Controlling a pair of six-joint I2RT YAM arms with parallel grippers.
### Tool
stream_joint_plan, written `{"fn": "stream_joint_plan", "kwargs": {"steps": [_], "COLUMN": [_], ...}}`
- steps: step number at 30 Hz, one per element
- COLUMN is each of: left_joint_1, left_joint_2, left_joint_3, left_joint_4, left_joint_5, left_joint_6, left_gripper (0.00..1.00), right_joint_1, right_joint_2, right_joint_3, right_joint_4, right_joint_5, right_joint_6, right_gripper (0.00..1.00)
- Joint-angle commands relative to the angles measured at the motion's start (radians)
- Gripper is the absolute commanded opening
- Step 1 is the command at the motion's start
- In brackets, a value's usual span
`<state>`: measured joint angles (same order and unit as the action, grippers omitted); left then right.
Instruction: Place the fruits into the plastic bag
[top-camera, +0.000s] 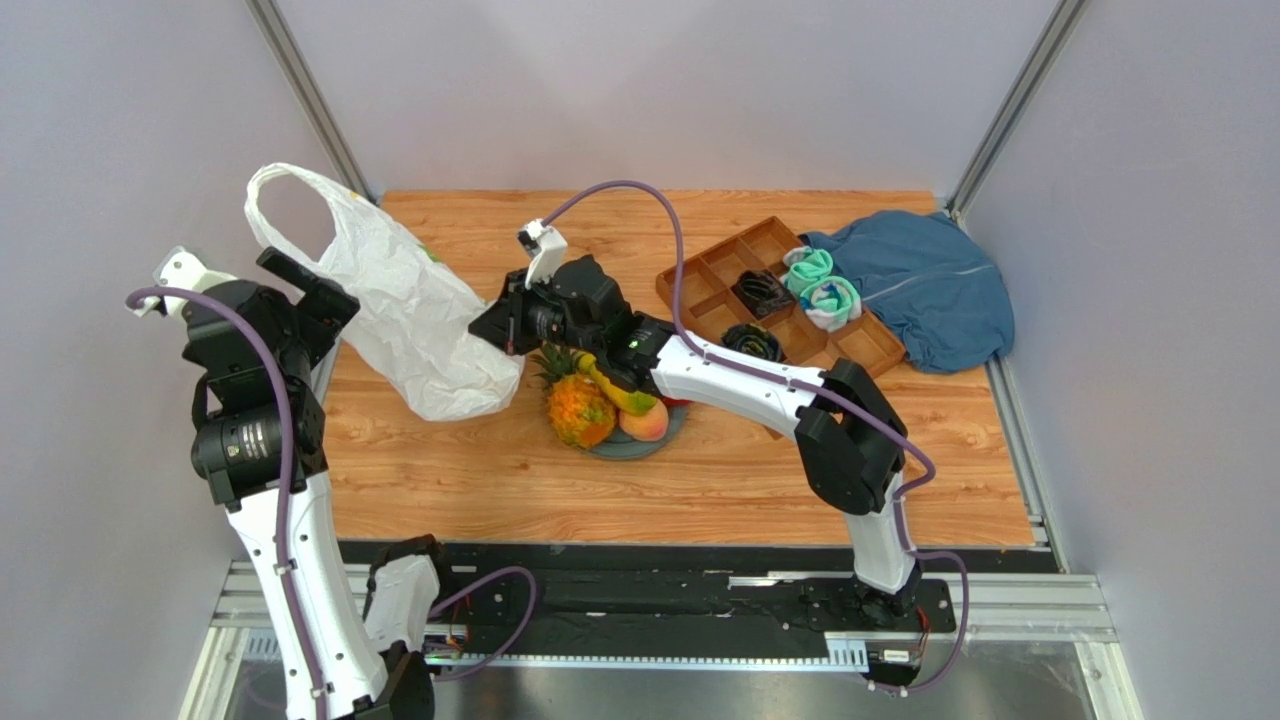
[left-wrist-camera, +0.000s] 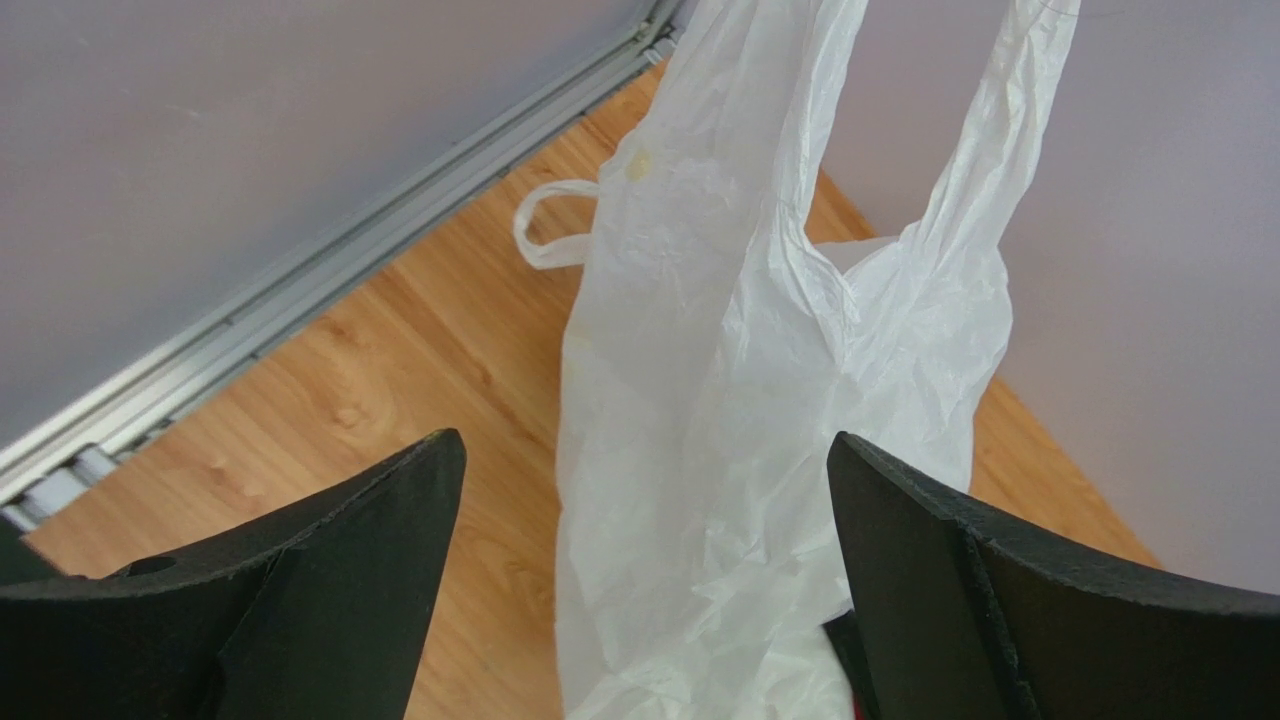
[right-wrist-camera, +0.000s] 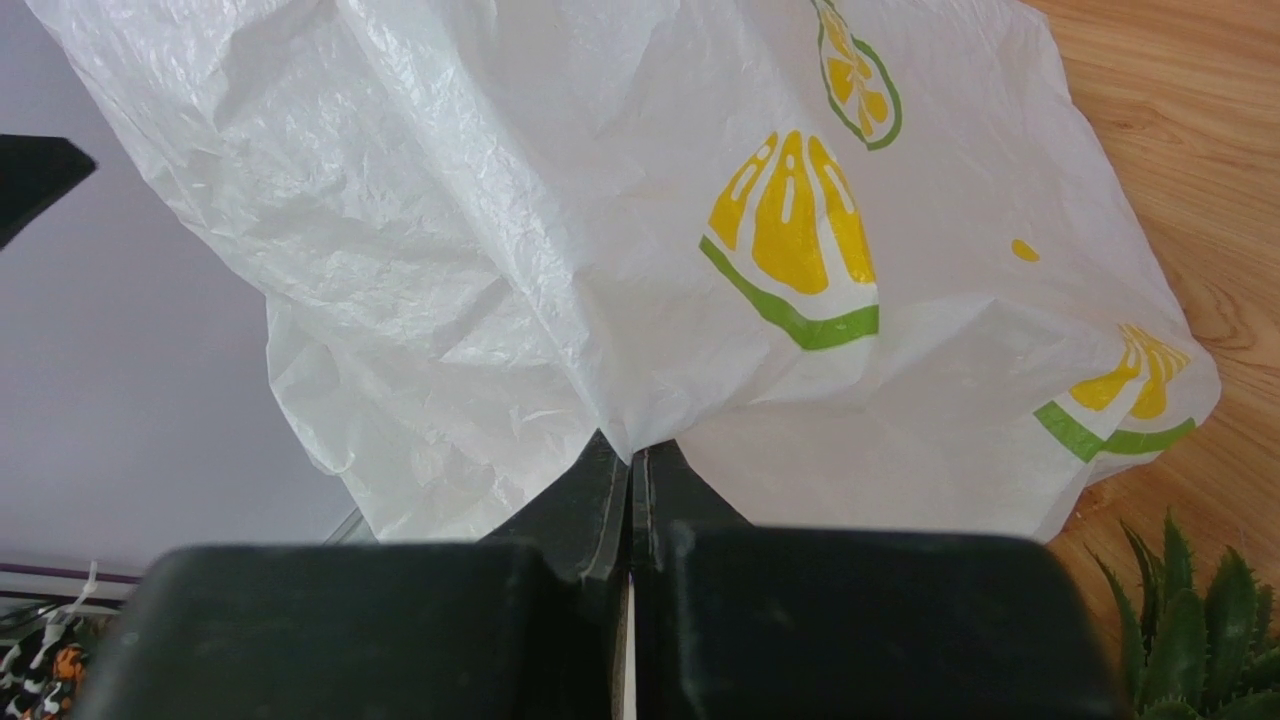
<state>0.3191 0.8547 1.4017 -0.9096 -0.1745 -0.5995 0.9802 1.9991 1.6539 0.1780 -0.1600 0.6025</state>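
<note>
The white plastic bag (top-camera: 409, 312) with citrus prints stands crumpled at the table's left, one handle (top-camera: 275, 186) sticking up. My left gripper (top-camera: 320, 296) is open at the bag's left side. In the left wrist view the bag (left-wrist-camera: 751, 420) sits between its wide-apart fingers (left-wrist-camera: 376, 570), touching neither. My right gripper (top-camera: 501, 324) is shut on a fold of the bag (right-wrist-camera: 496, 225) at its right edge, with thin plastic pinched between the fingertips (right-wrist-camera: 598, 483). The fruits lie on a grey plate (top-camera: 670, 437): an orange pineapple (top-camera: 576, 405), a yellow banana (top-camera: 618, 389) and a peach (top-camera: 646, 423).
A brown compartment tray (top-camera: 706, 281) at the back right holds rolled teal socks (top-camera: 822, 285) and black socks (top-camera: 759, 290). A blue cloth (top-camera: 932, 285) lies beside it. The pineapple's green crown (right-wrist-camera: 1195, 630) shows at the right wrist view's lower right corner.
</note>
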Motion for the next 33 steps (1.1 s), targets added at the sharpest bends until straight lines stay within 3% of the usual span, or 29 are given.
{"fn": "stream_joint_plan", "kwargs": {"steps": [1, 9, 18, 21, 22, 24, 25, 26, 28, 30, 33], "left_joint_1": [0.049, 0.158, 0.181, 0.181, 0.181, 0.179, 0.179, 0.179, 0.179, 0.163, 0.098], "left_joint_2": [0.015, 0.073, 0.109, 0.129, 0.135, 0.135, 0.129, 0.126, 0.112, 0.103, 0.087], "left_joint_3": [-0.09, -0.135, -0.204, -0.204, -0.202, -0.198, -0.191, -0.184, -0.158, -0.139, -0.104], "left_joint_4": [0.211, 0.388, 0.5, 0.511, 0.511, 0.524, 0.532, 0.543, 0.566, 0.595, 0.562], "left_joint_5": [0.211, 0.314, 0.388, 0.415, 0.428, 0.435, 0.437, 0.437, 0.464, 0.51, 0.57], "left_joint_6": [-0.126, -0.233, -0.261, -0.24, -0.229, -0.182, -0.163, -0.12, -0.06, 0.059, 0.265], "left_gripper": [0.99, 0.98, 0.9, 0.78, 0.55, 0.32, 0.11, 0.01, 0.0, 0.0, 0.0], "right_joint_1": [-0.003, -0.006, -0.005, -0.006, -0.006, -0.005, -0.005, -0.002, 0.005, 0.014, 0.017], "right_joint_2": [-0.053, -0.048, -0.022, -0.011, -0.01, -0.002, 0.009, 0.015, 0.038, 0.046, 0.049], "right_joint_3": [-0.002, -0.002, 0.023, 0.023, 0.024, 0.029, 0.036, 0.044, 0.067, 0.063, 0.073], "right_joint_4": [0.06, 0.063, 0.057, 0.06, 0.06, 0.057, 0.051, 0.043, 0.0, -0.011, -0.043], "right_joint_5": [-0.024, -0.056, -0.095, -0.108, -0.114, -0.119, -0.125, -0.13, -0.134, -0.144, -0.167], "right_joint_6": [0.0, -0.023, -0.044, -0.043, -0.044, -0.046, -0.046, -0.05, -0.052, -0.05, -0.072], "right_gripper": [0.0, 0.0, 0.0, 0.0, 0.0, 0.0, 0.0, 0.0, 0.0, 0.09, 0.46]}}
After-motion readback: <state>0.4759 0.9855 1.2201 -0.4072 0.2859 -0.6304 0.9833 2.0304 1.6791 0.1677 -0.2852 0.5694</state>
